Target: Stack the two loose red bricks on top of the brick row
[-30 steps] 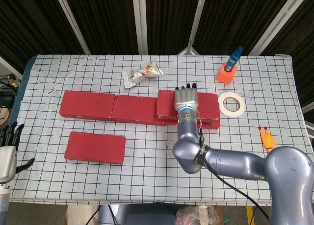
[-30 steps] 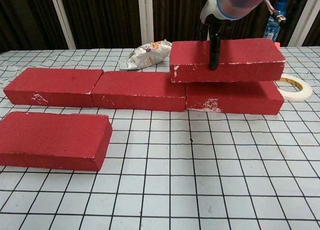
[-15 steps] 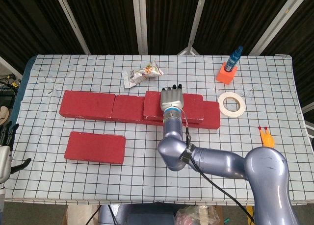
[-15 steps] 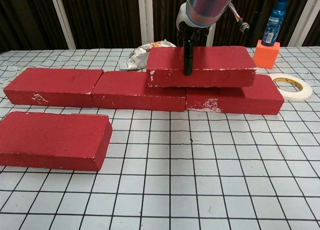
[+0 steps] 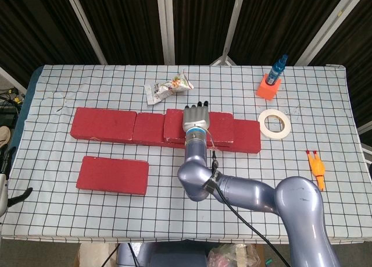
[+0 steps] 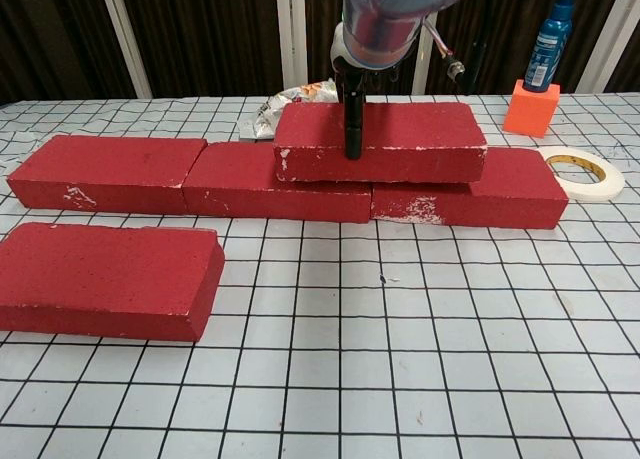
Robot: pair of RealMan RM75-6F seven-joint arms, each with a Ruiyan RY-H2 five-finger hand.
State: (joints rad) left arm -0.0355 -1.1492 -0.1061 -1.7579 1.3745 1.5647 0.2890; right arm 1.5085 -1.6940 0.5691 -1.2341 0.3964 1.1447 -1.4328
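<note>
My right hand (image 5: pixel 196 118) grips a red brick (image 5: pixel 218 127), fingers over its top. In the chest view the thumb of the right hand (image 6: pixel 352 119) runs down the front face of this brick (image 6: pixel 420 144). The brick is held level over the seam between the middle brick (image 6: pixel 270 184) and right brick (image 6: pixel 480 191) of the row (image 5: pixel 103 124). It is still just above their tops. A second loose red brick (image 5: pixel 113 175) (image 6: pixel 105 279) lies flat in front of the row's left end. My left hand (image 5: pixel 3 182) shows only partly at the left edge, holding nothing.
Behind the row lies a crumpled snack packet (image 5: pixel 168 88) (image 6: pixel 295 104). A tape roll (image 5: pixel 274 123) (image 6: pixel 585 172) sits right of the row. An orange block with a blue bottle (image 5: pixel 269 85) (image 6: pixel 532 107) stands at the back right. A small orange object (image 5: pixel 315 164) lies near the right edge.
My right hand has carried the gripped brick leftward along the row and lower, from over the right brick to across the middle-right seam. The left hand has slid further out of view.
</note>
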